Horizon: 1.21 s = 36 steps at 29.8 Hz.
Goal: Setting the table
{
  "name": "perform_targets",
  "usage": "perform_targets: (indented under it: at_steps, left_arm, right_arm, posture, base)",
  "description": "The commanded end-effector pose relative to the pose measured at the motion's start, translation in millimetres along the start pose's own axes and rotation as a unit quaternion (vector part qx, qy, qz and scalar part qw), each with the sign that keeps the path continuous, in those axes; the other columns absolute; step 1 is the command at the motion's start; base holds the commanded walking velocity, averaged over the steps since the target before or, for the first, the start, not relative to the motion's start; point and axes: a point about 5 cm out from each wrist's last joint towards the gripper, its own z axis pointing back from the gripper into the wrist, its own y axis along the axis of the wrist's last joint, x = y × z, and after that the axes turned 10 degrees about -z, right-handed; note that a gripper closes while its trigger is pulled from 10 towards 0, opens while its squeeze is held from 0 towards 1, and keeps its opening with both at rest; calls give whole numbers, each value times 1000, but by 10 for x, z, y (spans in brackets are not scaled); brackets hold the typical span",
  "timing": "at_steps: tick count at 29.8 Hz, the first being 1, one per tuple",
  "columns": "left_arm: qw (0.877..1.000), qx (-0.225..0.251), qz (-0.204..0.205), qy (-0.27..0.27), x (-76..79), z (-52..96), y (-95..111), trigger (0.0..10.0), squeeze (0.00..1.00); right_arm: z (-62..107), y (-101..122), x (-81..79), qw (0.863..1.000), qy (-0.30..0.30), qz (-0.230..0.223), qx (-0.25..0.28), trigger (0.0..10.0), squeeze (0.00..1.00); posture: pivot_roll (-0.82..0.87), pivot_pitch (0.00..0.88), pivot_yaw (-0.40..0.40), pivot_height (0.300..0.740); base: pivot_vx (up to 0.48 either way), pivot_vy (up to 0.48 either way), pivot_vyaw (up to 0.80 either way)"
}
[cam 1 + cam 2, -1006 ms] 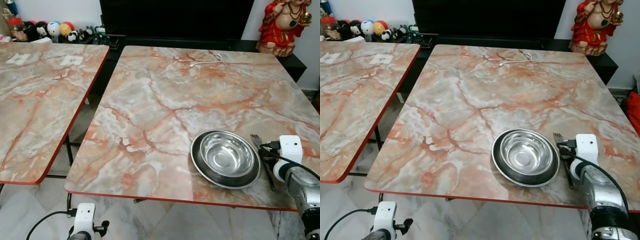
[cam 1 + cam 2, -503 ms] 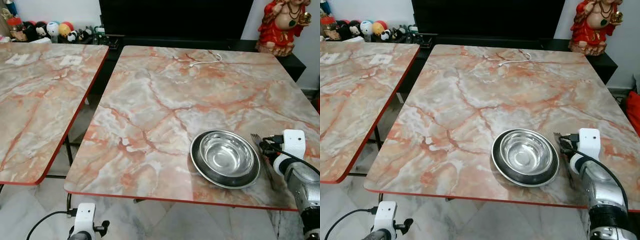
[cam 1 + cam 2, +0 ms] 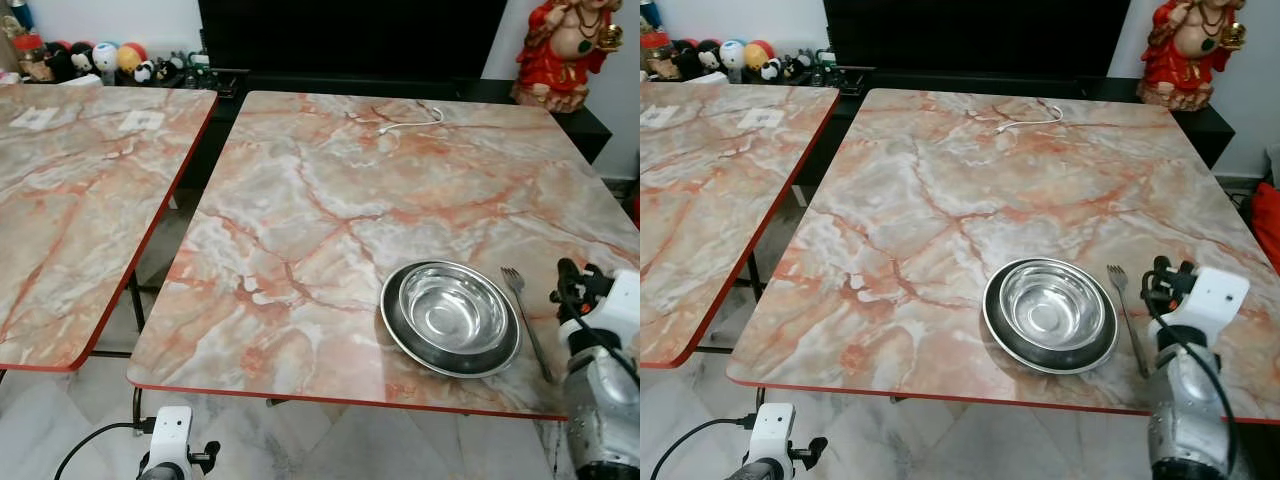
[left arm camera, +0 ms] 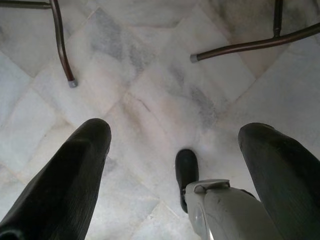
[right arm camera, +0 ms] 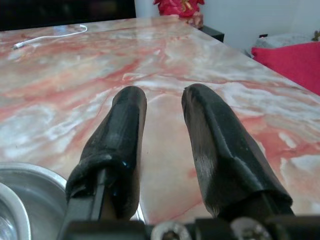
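Observation:
A steel bowl (image 3: pixel 452 310) sits inside a wider steel plate (image 3: pixel 400 345) near the front right of the marble table (image 3: pixel 330 200). A fork (image 3: pixel 524 315) lies flat just right of the plate, tines pointing away from me. My right gripper (image 3: pixel 570 287) hovers to the right of the fork, apart from it. In the right wrist view its fingers (image 5: pixel 125 120) stand a little apart over bare tabletop, open, with the plate's rim (image 5: pixel 30 172) beside them. My left gripper (image 4: pixel 175 130) hangs open below the table edge, over the floor.
A second marble table (image 3: pixel 70 200) stands to the left across a narrow gap. A white cable (image 3: pixel 410 122) lies at the far edge. A red figurine (image 3: pixel 565 45) and small toys (image 3: pixel 100 58) stand behind. A red cushion (image 5: pixel 290 60) lies off to the right.
My right gripper has lifted up, off the fork's handle. The fork now lies fully uncovered beside the plate. Bowl and plate have not moved.

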Motion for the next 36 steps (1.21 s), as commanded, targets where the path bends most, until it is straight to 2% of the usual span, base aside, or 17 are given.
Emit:
perform_targets:
  at_steps: [1, 5, 33, 34, 35, 36]
  left_arm:
    - [1000, -10, 0, -1, 6, 20, -74, 10000, 0]
    - [1000, -11, 2, -1, 6, 21, -80, 10000, 0]
    - [1000, -11, 2, -1, 6, 21, -80, 10000, 0]
    - [1000, -12, 2, -1, 4, 22, -84, 10000, 0]
    - [1000, -28, 1, 8, -70, 39, -141, 10000, 0]
    - [1000, -28, 1, 8, -70, 39, -141, 10000, 0]
  right_arm:
    - [-2, 105, -53, 999, 5, -15, 34, 10000, 0]
    - [26, 72, -95, 999, 11, -19, 36, 10000, 0]
    - [26, 72, -95, 999, 11, -19, 36, 10000, 0]
    - [53, 43, -112, 999, 9, -21, 38, 10000, 0]
    - [150, -157, -273, 999, 10, -36, 28, 10000, 0]
    - [150, -157, -273, 999, 10, -36, 28, 10000, 0]
  posture:
    - [64, 33, -43, 740]
    - [69, 27, -46, 740]
    - [69, 27, -46, 740]
    - [70, 24, -46, 740]
    - [66, 0, -21, 740]
    - [66, 0, -21, 740]
  base:
    - [0, 0, 0]
    - [0, 0, 0]
    - [0, 0, 0]
    - [0, 0, 0]
    - [0, 322, 0]
    - [0, 322, 0]
